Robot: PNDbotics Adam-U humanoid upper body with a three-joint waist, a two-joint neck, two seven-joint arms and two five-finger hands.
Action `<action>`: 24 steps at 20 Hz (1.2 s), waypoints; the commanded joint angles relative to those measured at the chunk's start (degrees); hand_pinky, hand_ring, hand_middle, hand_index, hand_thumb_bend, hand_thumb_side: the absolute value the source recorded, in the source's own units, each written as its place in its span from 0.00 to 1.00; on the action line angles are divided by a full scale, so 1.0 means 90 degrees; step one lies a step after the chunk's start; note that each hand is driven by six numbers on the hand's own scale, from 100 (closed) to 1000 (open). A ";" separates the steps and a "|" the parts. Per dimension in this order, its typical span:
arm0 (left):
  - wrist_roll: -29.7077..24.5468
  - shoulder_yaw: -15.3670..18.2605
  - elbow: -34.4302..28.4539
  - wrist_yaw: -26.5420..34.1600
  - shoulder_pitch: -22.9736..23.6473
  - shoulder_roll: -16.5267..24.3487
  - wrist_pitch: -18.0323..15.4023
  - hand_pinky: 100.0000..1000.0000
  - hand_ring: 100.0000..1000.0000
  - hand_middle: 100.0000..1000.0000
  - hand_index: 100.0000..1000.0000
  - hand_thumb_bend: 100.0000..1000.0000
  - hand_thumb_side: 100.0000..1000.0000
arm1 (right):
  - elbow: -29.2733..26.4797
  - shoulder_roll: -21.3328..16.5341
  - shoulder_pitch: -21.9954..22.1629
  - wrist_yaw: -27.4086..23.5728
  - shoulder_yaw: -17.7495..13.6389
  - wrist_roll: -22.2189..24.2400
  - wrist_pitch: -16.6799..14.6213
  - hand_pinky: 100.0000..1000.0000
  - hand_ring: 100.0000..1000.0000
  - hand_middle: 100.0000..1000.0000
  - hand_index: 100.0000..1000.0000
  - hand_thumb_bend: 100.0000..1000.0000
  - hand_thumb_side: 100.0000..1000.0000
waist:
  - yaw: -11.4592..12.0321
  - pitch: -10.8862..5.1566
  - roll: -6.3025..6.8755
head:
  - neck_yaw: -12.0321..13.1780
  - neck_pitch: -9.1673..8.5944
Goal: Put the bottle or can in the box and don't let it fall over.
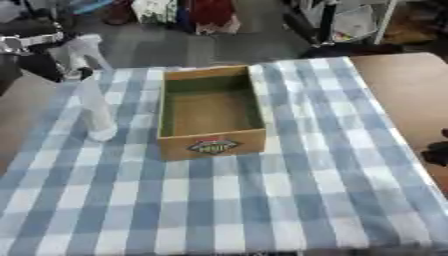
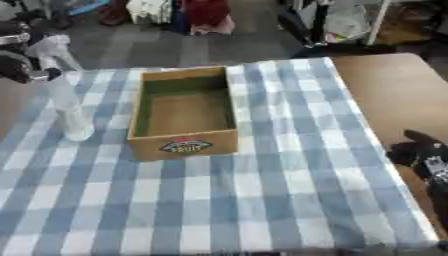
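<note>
Standing left of the wooden box (image 1: 211, 112), the clear bottle (image 1: 94, 107) has the left hand (image 1: 74, 55) curled round its top.

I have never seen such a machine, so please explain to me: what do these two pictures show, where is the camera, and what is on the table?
Both pictures come from one stereo camera in a humanoid robot's head, looking down at a table; they show the same moment from its left and right eye. A person steers the robot. On the checked tablecloth stands an open wooden box, with nothing visible inside. Beside it, on the robot's left, a clear bottle stands upright. The left hand is at the bottle's top; whether it grips is unclear. The right hand waits at the right table edge, holding nothing.
</note>
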 commanded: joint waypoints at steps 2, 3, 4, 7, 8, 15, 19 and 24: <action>-0.0049 0.0006 -0.0013 -0.0149 -0.0133 0.0109 -0.0280 0.70 0.55 0.53 0.84 0.11 0.43 | -0.0105 -0.0098 -0.0076 -0.0070 0.0002 0.0025 -0.0014 0.75 0.67 0.61 0.83 0.00 0.76 | -0.0005 -0.0039 0.0004 | -0.0015 0.0014; -0.0002 0.0004 -0.0009 -0.0159 -0.0134 0.0103 -0.0288 0.70 0.55 0.52 0.84 0.11 0.43 | -0.0105 -0.0098 -0.0077 -0.0069 0.0002 0.0025 -0.0013 0.75 0.67 0.61 0.83 0.00 0.76 | -0.0007 -0.0039 0.0004 | -0.0017 0.0014; 0.0042 0.0002 -0.0004 -0.0164 -0.0135 0.0098 -0.0295 0.69 0.54 0.50 0.82 0.09 0.40 | -0.0105 -0.0098 -0.0078 -0.0069 0.0001 0.0024 -0.0012 0.75 0.67 0.61 0.83 0.00 0.76 | -0.0007 -0.0039 0.0004 | -0.0020 0.0013; 0.0143 0.0003 0.0007 -0.0155 -0.0139 0.0098 -0.0304 0.68 0.51 0.47 0.80 0.06 0.38 | -0.0107 -0.0097 -0.0082 -0.0067 0.0000 0.0021 -0.0012 0.75 0.67 0.61 0.83 0.00 0.76 | -0.0005 -0.0042 0.0003 | -0.0024 0.0007; 0.0170 0.0004 0.0008 -0.0146 -0.0141 0.0101 -0.0304 0.68 0.50 0.46 0.79 0.06 0.37 | -0.0107 -0.0097 -0.0082 -0.0067 0.0000 0.0020 -0.0012 0.75 0.67 0.61 0.83 0.00 0.76 | -0.0003 -0.0043 0.0002 | -0.0024 0.0004; 0.0231 -0.0002 0.0016 -0.0078 -0.0139 0.0135 -0.0301 0.67 0.48 0.45 0.78 0.05 0.38 | -0.0109 -0.0095 -0.0086 -0.0063 -0.0001 0.0013 -0.0011 0.75 0.67 0.61 0.83 0.00 0.76 | 0.0003 -0.0056 -0.0003 | -0.0021 -0.0012; 0.0148 0.0008 0.0007 -0.0035 -0.0149 0.0182 -0.0299 0.69 0.51 0.47 0.79 0.06 0.40 | -0.0103 -0.0098 -0.0084 -0.0058 -0.0007 0.0005 -0.0014 0.75 0.67 0.61 0.83 0.00 0.76 | 0.0019 -0.0067 -0.0012 | -0.0013 -0.0020; -0.0006 0.0051 -0.0039 0.0060 -0.0175 0.0293 -0.0311 0.71 0.56 0.52 0.82 0.11 0.47 | -0.0095 -0.0100 -0.0082 -0.0054 -0.0010 -0.0003 -0.0021 0.75 0.67 0.61 0.83 0.00 0.76 | 0.0067 -0.0085 -0.0024 | -0.0018 -0.0028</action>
